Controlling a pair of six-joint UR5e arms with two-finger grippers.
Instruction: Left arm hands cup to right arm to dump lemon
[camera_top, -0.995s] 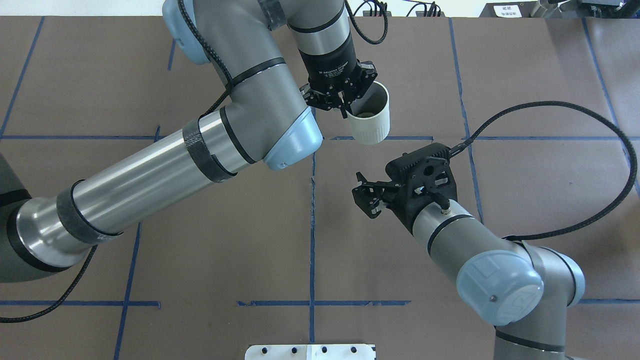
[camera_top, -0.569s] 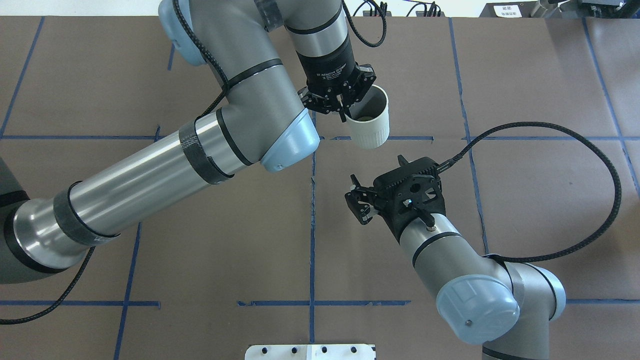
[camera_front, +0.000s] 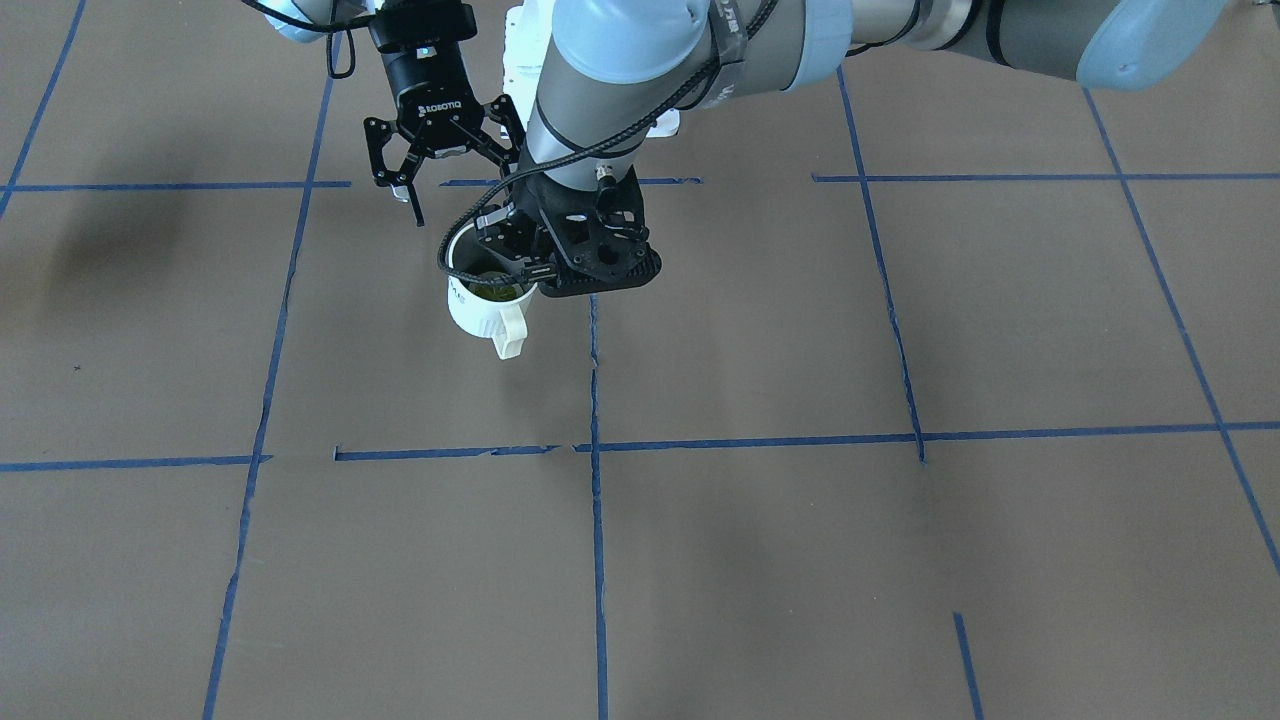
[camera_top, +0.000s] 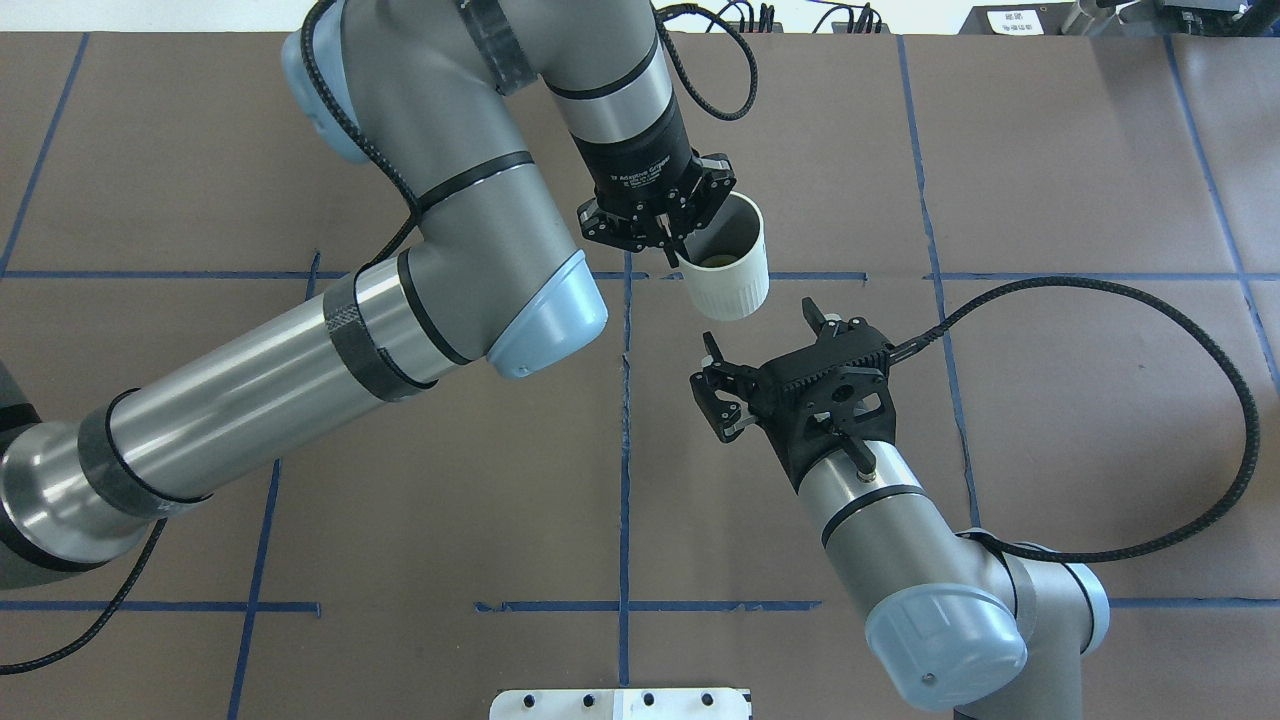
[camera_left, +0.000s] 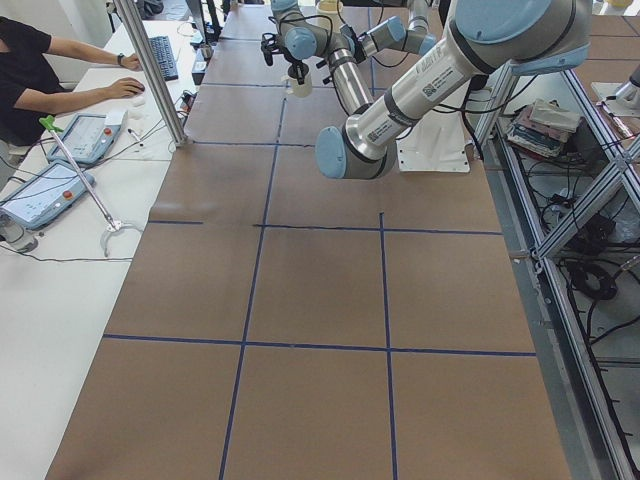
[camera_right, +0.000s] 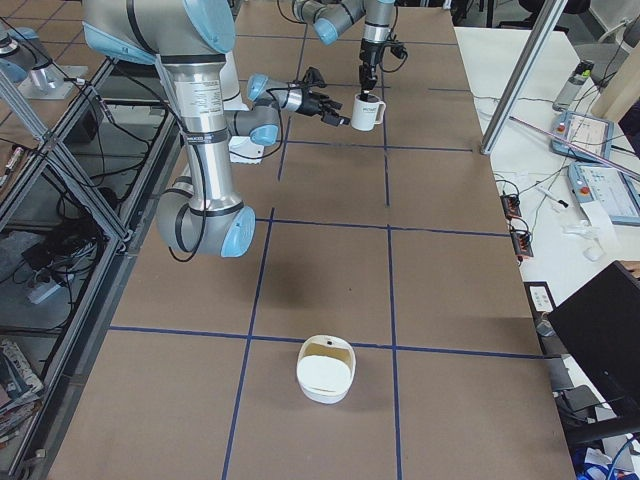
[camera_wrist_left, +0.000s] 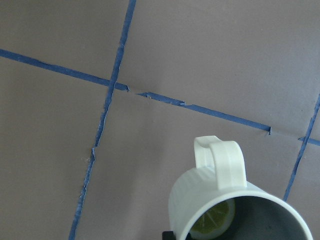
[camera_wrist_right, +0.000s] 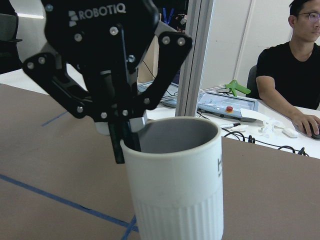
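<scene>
The white ribbed cup (camera_top: 728, 280) hangs above the table, upright. My left gripper (camera_top: 672, 252), the black one marked ROBOTIQ, is shut on its rim, one finger inside (camera_wrist_right: 120, 145). The yellow-green lemon (camera_top: 718, 260) lies in the cup's bottom and also shows in the left wrist view (camera_wrist_left: 215, 220). The cream handle (camera_wrist_left: 222, 160) points away from the robot. My right gripper (camera_top: 765, 348), with the holed black housing, is wide open just beside the cup's lower wall and does not touch it. The right wrist view faces the cup (camera_wrist_right: 175, 185) at close range.
A white bowl (camera_right: 326, 370) stands on the brown table toward the robot's right end. A white base plate (camera_top: 620, 703) sits at the near edge. An operator (camera_wrist_right: 295, 65) sits behind a metal post (camera_wrist_right: 197, 55) at a side desk. The right arm's cable (camera_top: 1200, 330) loops to the right.
My left arm has brought the cup a little left and nearer the robot. My right gripper has only turned a little, still open.
</scene>
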